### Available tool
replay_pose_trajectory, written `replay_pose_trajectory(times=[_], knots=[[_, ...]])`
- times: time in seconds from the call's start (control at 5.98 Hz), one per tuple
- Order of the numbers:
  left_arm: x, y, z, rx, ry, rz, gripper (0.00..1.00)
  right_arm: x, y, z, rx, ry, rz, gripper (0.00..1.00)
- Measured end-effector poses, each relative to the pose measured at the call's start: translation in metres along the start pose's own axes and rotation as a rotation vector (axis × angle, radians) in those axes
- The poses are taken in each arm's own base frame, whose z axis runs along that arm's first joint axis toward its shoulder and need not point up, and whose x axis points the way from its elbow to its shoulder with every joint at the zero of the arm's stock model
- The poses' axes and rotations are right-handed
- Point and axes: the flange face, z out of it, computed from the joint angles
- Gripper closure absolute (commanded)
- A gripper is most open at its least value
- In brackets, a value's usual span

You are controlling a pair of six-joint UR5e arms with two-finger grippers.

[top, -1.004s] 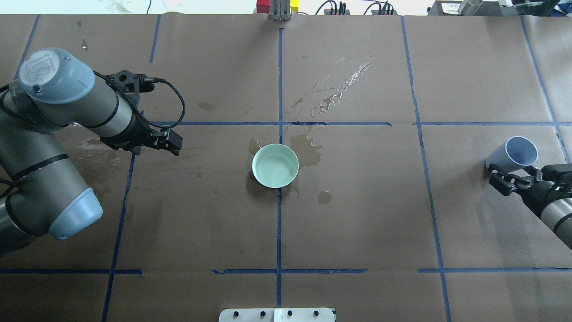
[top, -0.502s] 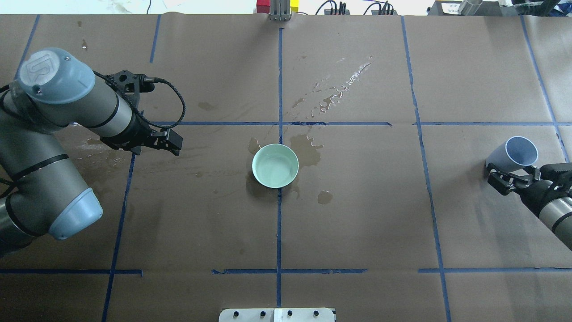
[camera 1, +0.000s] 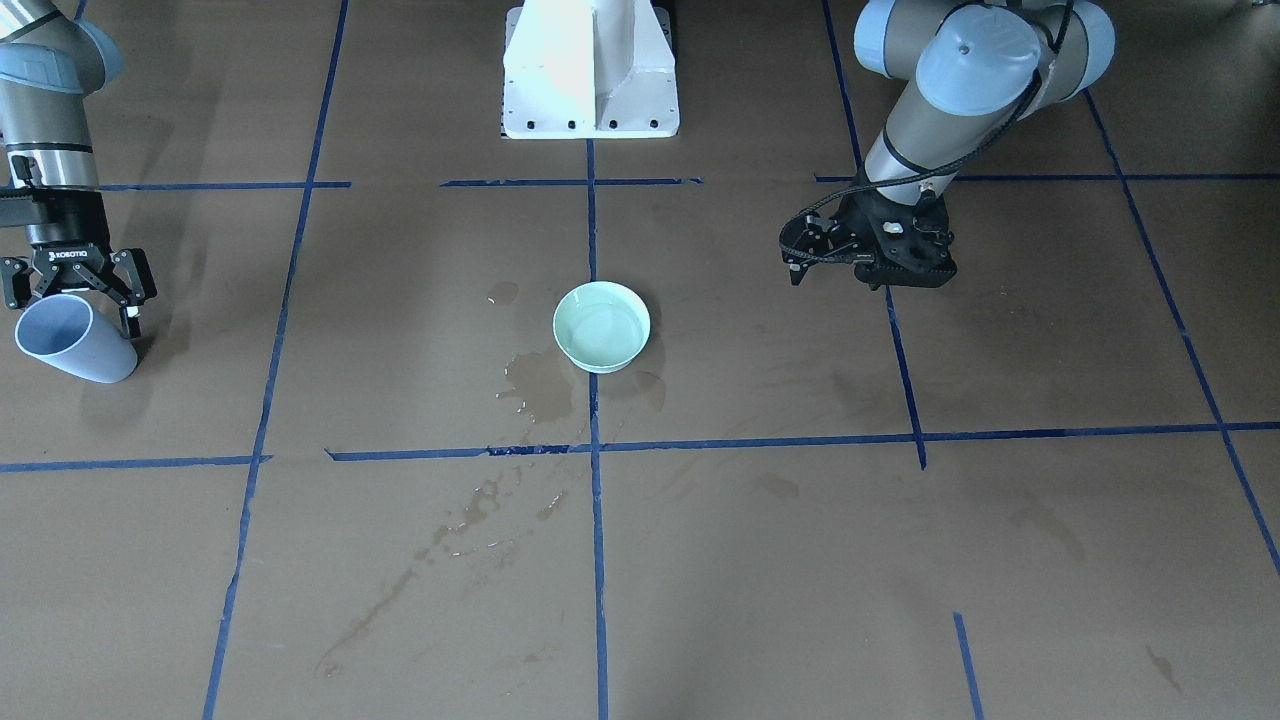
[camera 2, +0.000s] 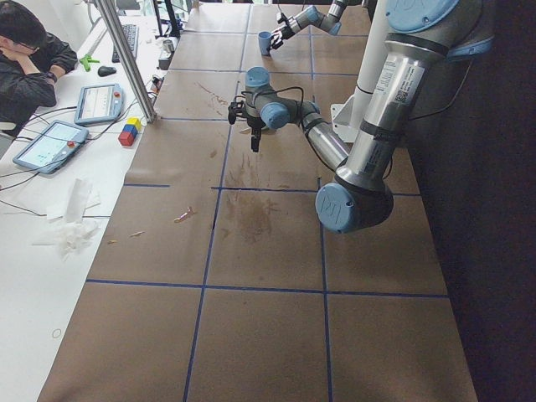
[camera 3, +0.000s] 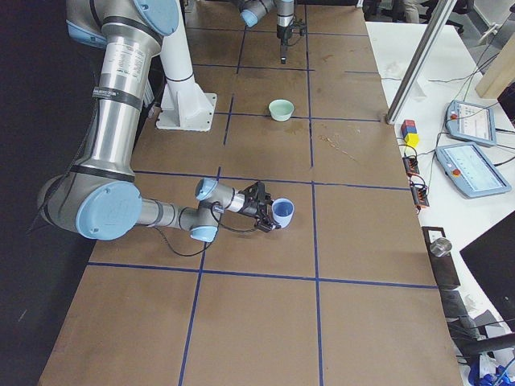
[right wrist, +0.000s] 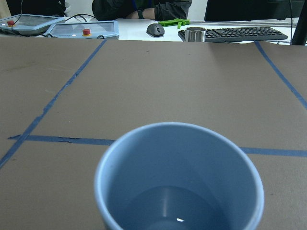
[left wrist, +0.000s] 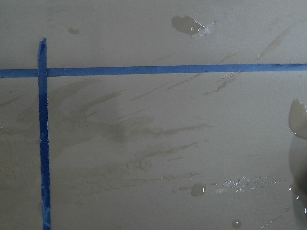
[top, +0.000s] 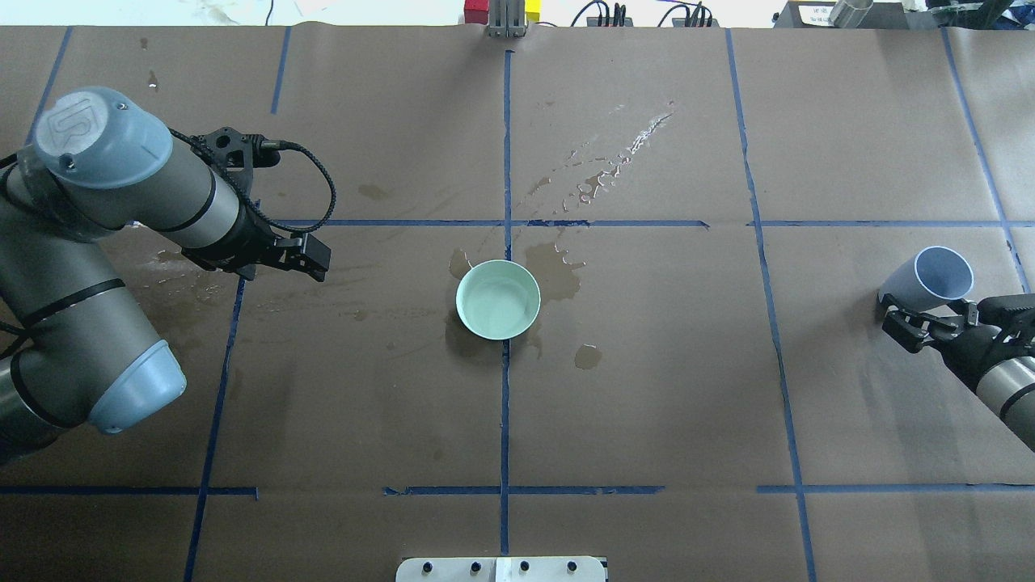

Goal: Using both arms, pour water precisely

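Observation:
A pale green bowl (top: 498, 299) (camera 1: 601, 326) stands at the table's centre, and no water shows in it. A light blue cup (top: 926, 279) (camera 1: 65, 340) (right wrist: 180, 182) stands upright at the far right; its inside looks nearly empty. My right gripper (top: 922, 319) (camera 1: 72, 305) is open and low, with a finger on either side of the cup's near side and not clamped on it. My left gripper (top: 317, 260) (camera 1: 905, 275) points down, open and empty, well left of the bowl.
Dark wet stains (top: 558, 271) ring the bowl. Glossy droplets (top: 614, 162) trail toward the far side. There are more stains under the left gripper (left wrist: 144, 158). Blue tape lines (top: 505, 404) grid the brown paper. The white pedestal (camera 1: 590, 70) is at my base. Tablets and a keyboard (right wrist: 230, 32) lie past the table.
My right arm has moved very slightly toward the cup, which stays in place. The left arm and the bowl have not moved.

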Motion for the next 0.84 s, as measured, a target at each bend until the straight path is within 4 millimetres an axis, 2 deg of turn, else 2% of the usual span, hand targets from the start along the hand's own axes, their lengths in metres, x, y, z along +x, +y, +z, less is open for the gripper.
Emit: replay_pose_trajectory(times=[0.17, 0.84], knots=[[0.000, 0.000, 0.000, 0.000, 0.000, 0.000, 0.00, 0.002, -0.002, 0.001, 0.007, 0.006, 0.002, 0.00], [0.000, 0.000, 0.000, 0.001, 0.000, 0.000, 0.00, -0.013, -0.010, 0.009, 0.049, 0.003, 0.007, 0.00]])
